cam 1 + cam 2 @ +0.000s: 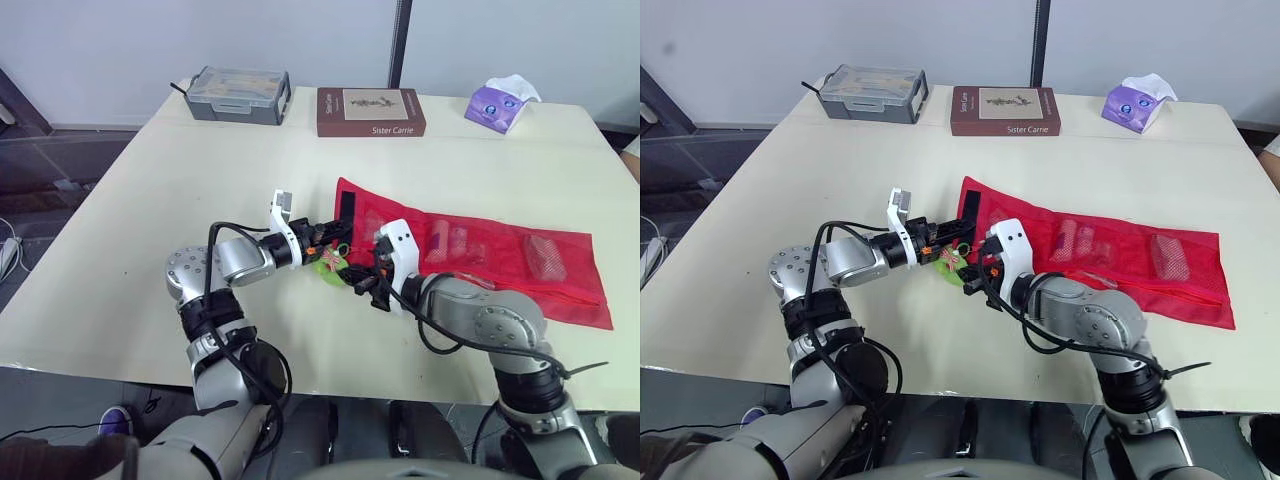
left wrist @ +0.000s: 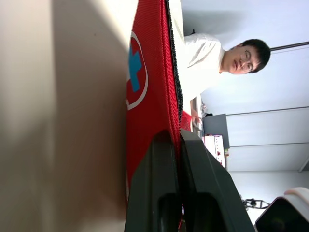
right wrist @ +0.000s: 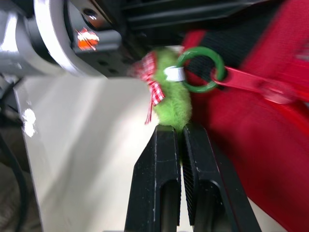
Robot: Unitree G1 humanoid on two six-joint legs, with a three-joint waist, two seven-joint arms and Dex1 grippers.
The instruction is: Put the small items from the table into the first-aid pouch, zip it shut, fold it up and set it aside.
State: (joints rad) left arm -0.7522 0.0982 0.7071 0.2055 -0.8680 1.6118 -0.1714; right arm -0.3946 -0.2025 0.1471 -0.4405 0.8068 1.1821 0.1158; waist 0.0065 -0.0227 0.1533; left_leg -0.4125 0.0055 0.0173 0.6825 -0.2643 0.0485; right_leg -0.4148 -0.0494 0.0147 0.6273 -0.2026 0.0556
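Your left arm reaches across low, elbow bent, and the left gripper (image 1: 333, 234) has its jaws pinched tight on the pouch (image 1: 480, 250) edge. Your right arm folds inward at the elbow, with the right gripper (image 1: 352, 272) just beside the left, jaws clamped on the green fuzzy charm (image 1: 328, 264).

Light even and diffuse from overhead; table (image 1: 150, 200) bright, shadows soft. Small glare spot on tabletop near its edge. Beside left gripper (image 2: 176, 137), broad soft shade along pouch (image 2: 149, 72).
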